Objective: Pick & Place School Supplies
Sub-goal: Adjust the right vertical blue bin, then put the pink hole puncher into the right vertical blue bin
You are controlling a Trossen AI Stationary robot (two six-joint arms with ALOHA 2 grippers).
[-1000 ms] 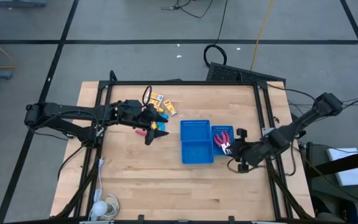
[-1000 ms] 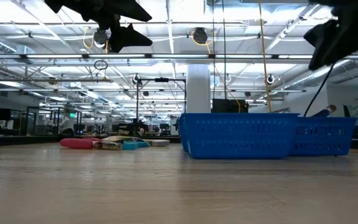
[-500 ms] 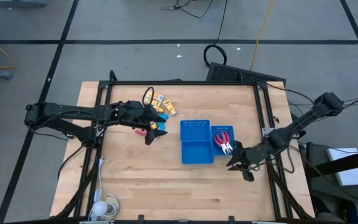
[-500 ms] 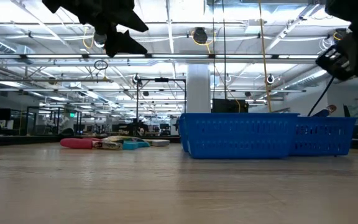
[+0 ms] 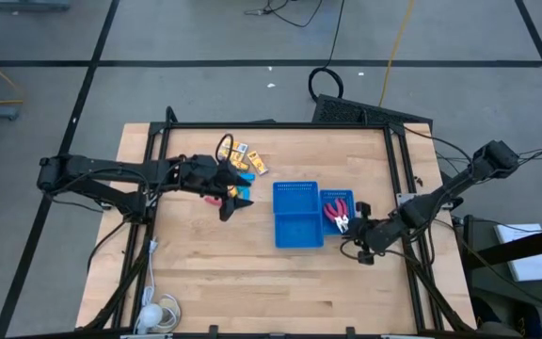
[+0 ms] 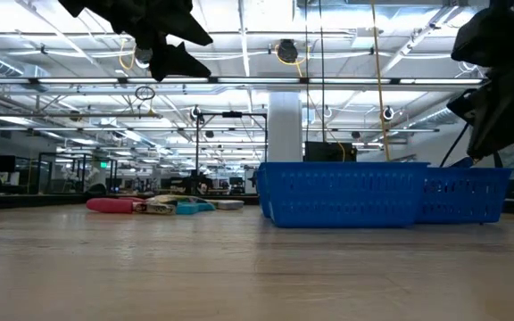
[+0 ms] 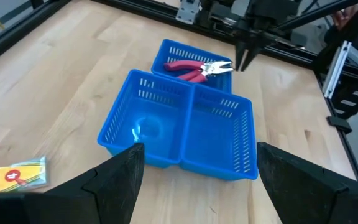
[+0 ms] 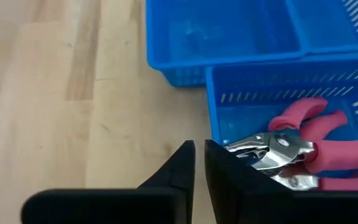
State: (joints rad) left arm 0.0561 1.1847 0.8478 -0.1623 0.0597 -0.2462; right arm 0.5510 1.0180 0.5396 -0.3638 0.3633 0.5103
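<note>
I see the left gripper raised over the worktop, left of centre and toward the far edge, jaws apart with nothing between them. In the left wrist view its two dark fingers stand wide on either side of the blue tray.

Just beyond that gripper, toward the far edge, lies a small cluster of school supplies: yellow-orange packets, a light-blue piece, and a red item partly hidden under the arm. In the low view the same cluster shows as a low heap on the worktop, a red piece at one end and a light-blue one beside it. One yellow packet also shows in the left wrist view, flat on the wood, apart from the tray.

The tray sits right of centre. Its larger compartment holds nothing I can make out. The smaller compartment, on the side nearer the right edge, holds red-handled pliers-like tools with metal tips.

The right gripper is just beside that smaller compartment, toward the right edge, jaws together and holding nothing; the right wrist view shows its fingers nearly touching, just outside the tray wall next to the metal tips.
</note>
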